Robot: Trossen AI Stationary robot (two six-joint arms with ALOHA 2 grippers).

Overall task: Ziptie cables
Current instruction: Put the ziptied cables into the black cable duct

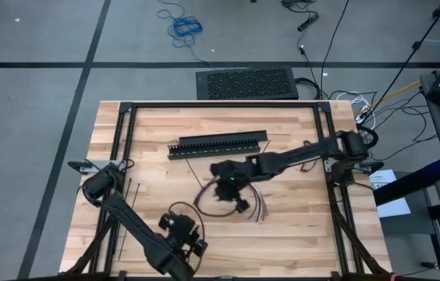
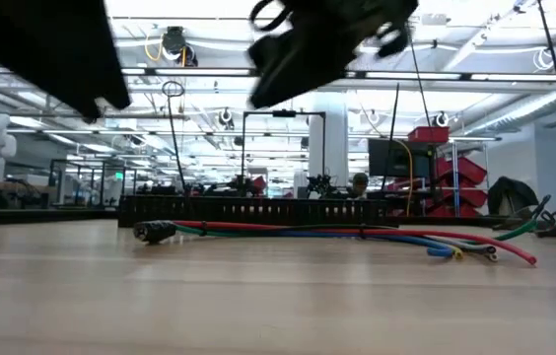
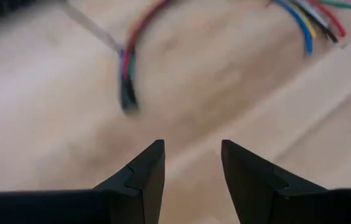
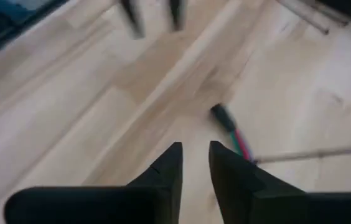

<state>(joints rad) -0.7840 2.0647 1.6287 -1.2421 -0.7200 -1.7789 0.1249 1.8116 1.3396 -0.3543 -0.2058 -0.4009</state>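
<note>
Right wrist view showed the right gripper (image 4: 194, 155) with its two dark fingers close together, a thin gap between them, and nothing held. It hung over the bare wood, with the bound end of the cables (image 4: 230, 127) just beside its tips. From above, the right gripper (image 1: 228, 187) sat over the middle of the pale wooden table (image 1: 298, 226), on the near side of the long black slotted channel (image 1: 217, 146).

The left gripper (image 3: 191, 165) stood partly open and empty. From above, the left gripper (image 1: 182, 230) waited farther from the channel, toward the near left of the table.

The cables (image 1: 228, 204), a small loose bundle of thin red, blue, green and grey wires, lay flat on the table just on the near side of the channel, under the right gripper. In the low view the cables (image 2: 337, 235) ran long and low, side to side, along the same line as the channel. One end was bunched in a dark wrap, and the other end fanned out into loose tips.

I think the step was to get hold of the bundle. To do it well, the right gripper should open wider, come straight down across the wires, and squeeze all of them together.

Thin black straps were clear enough to pick out on the table.
</note>
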